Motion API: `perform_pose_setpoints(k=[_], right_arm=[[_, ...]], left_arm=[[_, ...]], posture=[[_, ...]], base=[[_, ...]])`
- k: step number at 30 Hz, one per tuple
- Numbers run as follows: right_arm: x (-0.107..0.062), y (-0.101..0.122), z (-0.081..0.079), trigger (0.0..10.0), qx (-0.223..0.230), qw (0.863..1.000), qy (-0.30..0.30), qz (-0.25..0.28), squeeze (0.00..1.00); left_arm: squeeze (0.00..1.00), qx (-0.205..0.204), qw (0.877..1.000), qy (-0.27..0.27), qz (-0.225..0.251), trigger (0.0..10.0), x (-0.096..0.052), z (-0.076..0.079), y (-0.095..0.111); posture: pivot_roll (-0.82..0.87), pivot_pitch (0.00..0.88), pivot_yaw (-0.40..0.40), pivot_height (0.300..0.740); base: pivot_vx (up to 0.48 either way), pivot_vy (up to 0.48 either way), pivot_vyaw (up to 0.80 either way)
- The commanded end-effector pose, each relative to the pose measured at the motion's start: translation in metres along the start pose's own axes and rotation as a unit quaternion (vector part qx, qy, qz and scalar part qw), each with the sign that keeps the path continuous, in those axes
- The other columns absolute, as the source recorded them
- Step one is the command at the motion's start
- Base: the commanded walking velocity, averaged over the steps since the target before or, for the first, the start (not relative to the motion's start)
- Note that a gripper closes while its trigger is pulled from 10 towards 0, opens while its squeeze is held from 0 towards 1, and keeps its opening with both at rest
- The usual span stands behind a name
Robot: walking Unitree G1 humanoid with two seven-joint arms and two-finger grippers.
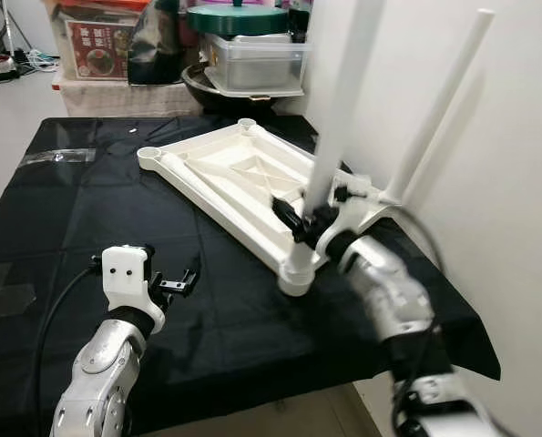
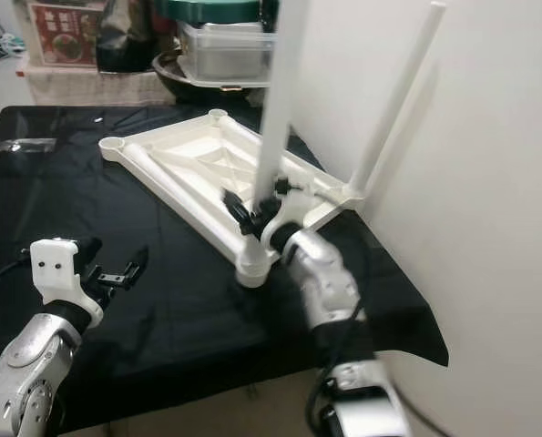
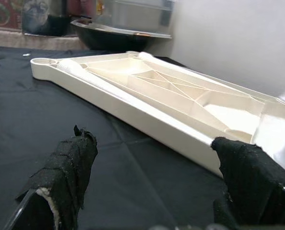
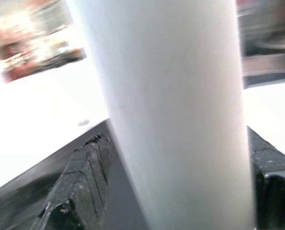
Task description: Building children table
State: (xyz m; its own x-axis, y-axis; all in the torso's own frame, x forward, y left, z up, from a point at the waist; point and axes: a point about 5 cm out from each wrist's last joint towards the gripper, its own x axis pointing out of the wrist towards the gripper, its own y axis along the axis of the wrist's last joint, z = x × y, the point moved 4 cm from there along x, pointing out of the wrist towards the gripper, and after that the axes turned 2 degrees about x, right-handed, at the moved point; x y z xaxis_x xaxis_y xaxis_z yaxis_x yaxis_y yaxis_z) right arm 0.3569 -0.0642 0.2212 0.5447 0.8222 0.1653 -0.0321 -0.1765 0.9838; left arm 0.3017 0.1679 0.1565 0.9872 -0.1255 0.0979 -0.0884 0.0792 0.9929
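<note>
Black cloth covers the worktop (image 1: 70, 209), with a white tabletop (image 1: 234, 177) upside down. Right tool (image 1: 309, 221) pinches 1 upright leg (image 1: 339, 109). Left tool (image 1: 178, 282) hangs spread.

Near table leg (image 1: 339, 109): top cut off by the frame edge; base visible below the right gripper (image 1: 309, 221). Right wrist view: backdrop beyond the fingers (image 4: 82, 177) blurred, unreadable.

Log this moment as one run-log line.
right tool: shut on near table leg, upright in corner socket | left tool: open, idle above black cloth | tabletop: upside down | far leg: fitted
</note>
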Motion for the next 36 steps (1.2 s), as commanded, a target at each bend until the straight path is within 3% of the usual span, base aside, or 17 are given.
perform_pose_setpoints(k=[1,9,10,12,13,17,21,22,23,24,25,26,28,32,33,35,36], right_arm=[[0.007,-0.009,-0.039,10.0,0.024,0.991,0.127,-0.015,0.0],[0.0,-0.046,-0.08,10.0,0.008,0.968,0.239,-0.074,0.0],[0.001,-0.053,-0.078,6.5,0.013,0.97,0.229,-0.078,0.0],[0.002,-0.057,-0.077,6.5,0.017,0.972,0.222,-0.081,0.0],[0.005,-0.062,-0.066,0.5,0.01,0.981,0.178,-0.081,0.0],[0.009,-0.062,-0.041,0.0,0.004,0.993,0.089,-0.073,0.0],[0.005,-0.065,0.003,0.0,0.0,0.993,-0.079,-0.083,0.0],[-0.014,-0.073,0.044,0.0,-0.001,0.962,-0.25,-0.111,0.0],[-0.045,-0.079,0.076,0.0,0.001,0.907,-0.403,-0.126,0.0],[-0.045,-0.079,0.076,0.0,0.001,0.907,-0.403,-0.126,0.0],[-0.076,-0.088,0.092,0.0,0.015,0.851,-0.506,-0.14,0.0],[-0.076,-0.088,0.092,0.0,0.015,0.851,-0.506,-0.14,0.0],[-0.109,-0.097,0.098,0.0,0.027,0.797,-0.586,-0.145,0.0],[-0.114,-0.102,0.094,0.0,0.022,0.785,-0.6,-0.151,0.0],[-0.106,-0.104,0.091,10.0,0.028,0.795,-0.587,-0.153,0.0],[-0.098,-0.105,0.089,10.0,0.033,0.803,-0.575,-0.155,0.0],[-0.085,-0.105,0.085,10.0,0.044,0.825,-0.542,-0.15,0.0]], left_arm=[[0.0,0.0,1.0,-0.005,-0.005,10.0,0.001,0.0,-0.002],[0.0,-0.005,1.0,-0.005,-0.002,10.0,0.0,0.002,-0.002],[0.0,-0.006,1.0,-0.005,-0.002,10.0,0.0,0.001,-0.002],[0.0,-0.006,1.0,-0.004,-0.002,10.0,-0.001,0.001,-0.002],[0.0,-0.007,1.0,-0.004,-0.002,10.0,-0.001,0.0,-0.002],[0.0,-0.008,1.0,-0.005,-0.002,10.0,-0.001,0.0,-0.002],[0.0,-0.008,1.0,-0.007,-0.004,10.0,-0.001,0.0,-0.003],[0.0,-0.008,1.0,-0.007,-0.004,10.0,-0.001,0.0,-0.003],[0.0,-0.007,1.0,-0.007,-0.005,10.0,-0.001,0.0,-0.003],[0.0,-0.007,1.0,-0.007,-0.005,10.0,-0.001,0.0,-0.003],[0.0,-0.007,1.0,-0.007,-0.005,10.0,-0.001,0.0,-0.004],[0.0,-0.007,1.0,-0.007,-0.005,10.0,-0.001,0.0,-0.004],[0.0,-0.006,1.0,-0.006,-0.006,10.0,-0.002,-0.001,-0.004],[0.0,-0.004,1.0,-0.006,-0.008,10.0,-0.002,-0.002,-0.005],[0.0,-0.003,1.0,-0.006,-0.008,10.0,-0.002,-0.002,-0.005],[0.0,-0.003,1.0,-0.006,-0.009,10.0,-0.001,-0.002,-0.005],[0.0,-0.003,1.0,-0.006,-0.008,10.0,-0.001,-0.002,-0.005]], posture=[[0.1,0.0,-0.119,0.74],[0.12,0.0,-0.131,0.74],[0.12,0.0,-0.132,0.74],[0.12,0.0,-0.132,0.74],[0.12,0.0,-0.125,0.74],[0.11,0.0,-0.118,0.74],[0.1,0.0,-0.11,0.74],[0.1,0.0,-0.11,0.74],[0.09,0.0,-0.108,0.74],[0.09,0.0,-0.108,0.74],[0.09,0.0,-0.106,0.74],[0.09,0.0,-0.106,0.74],[0.09,0.0,-0.106,0.74],[0.09,0.0,-0.099,0.74],[0.09,0.0,-0.1,0.74],[0.09,0.0,-0.1,0.74],[0.09,0.0,-0.107,0.74]], base=[[0.0,0.0,0.0],[0.0,0.0,0.0],[0.0,0.0,0.0],[0.0,0.0,0.0],[0.0,0.0,0.0],[0.0,0.0,0.0],[0.0,0.0,0.0],[0.0,0.0,0.0],[0.0,0.0,0.0],[0.0,0.0,0.0],[0.0,0.0,0.0],[0.0,0.0,0.0],[0.0,0.0,0.0],[0.0,0.0,0.0],[0.0,0.0,0.0],[0.0,0.0,0.0],[0.0,0.0,0.0]])
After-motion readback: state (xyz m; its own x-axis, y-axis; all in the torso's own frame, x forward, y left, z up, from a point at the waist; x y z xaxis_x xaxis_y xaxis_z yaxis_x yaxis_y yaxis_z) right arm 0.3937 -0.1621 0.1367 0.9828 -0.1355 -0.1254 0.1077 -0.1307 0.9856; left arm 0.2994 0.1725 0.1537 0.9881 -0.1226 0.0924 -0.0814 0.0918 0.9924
